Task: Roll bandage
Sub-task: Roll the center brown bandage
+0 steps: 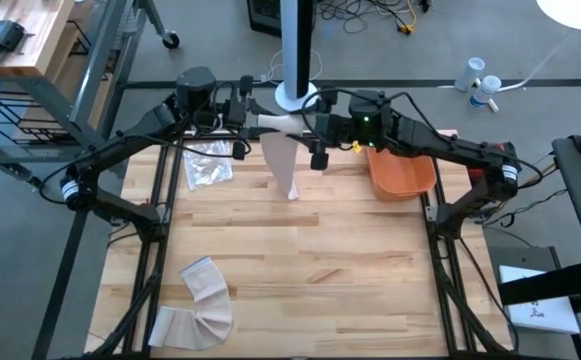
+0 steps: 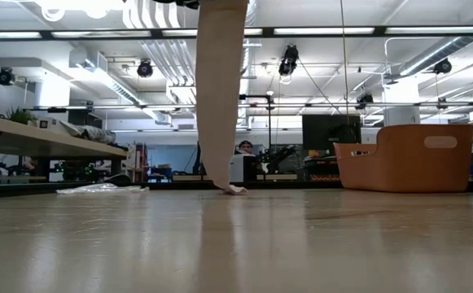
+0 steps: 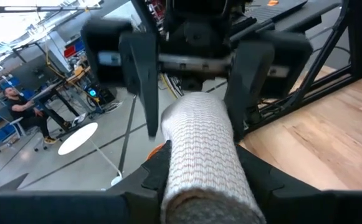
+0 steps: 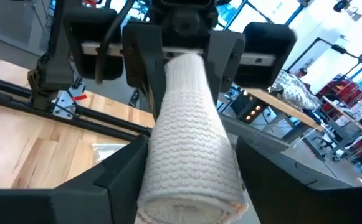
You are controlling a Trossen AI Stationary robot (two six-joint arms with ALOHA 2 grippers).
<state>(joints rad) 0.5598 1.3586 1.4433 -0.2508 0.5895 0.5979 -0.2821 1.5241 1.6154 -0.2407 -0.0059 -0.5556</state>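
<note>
Both arms are up at the far end of the wooden surface, facing each other, with the bandage roll stretched between them like a little bridge. The left hand has its two fingers pinched in on one end of the roll; from its own wrist camera you can see the knitted roll running straight out between its fingers to the other arm's fingers, which sit either side of the far end. The right hand is on the opposite end, fingers set fairly wide and sitting on both sides of the roll, so it looks like it's holding too, though looser.

From the roll, between the two hands, a loose tail of bandage hangs straight down, and its tip just touches the surface. The level camera shows that tail as a long pale strip coming down from the top edge, with the end curled on the wood.

Just beyond the right hand there's an orange bin. Just under the left hand there's a crinkly clear plastic bag. Well away from both hands, at the near left corner, a second bandage strip lies unrolled and bent.
</note>
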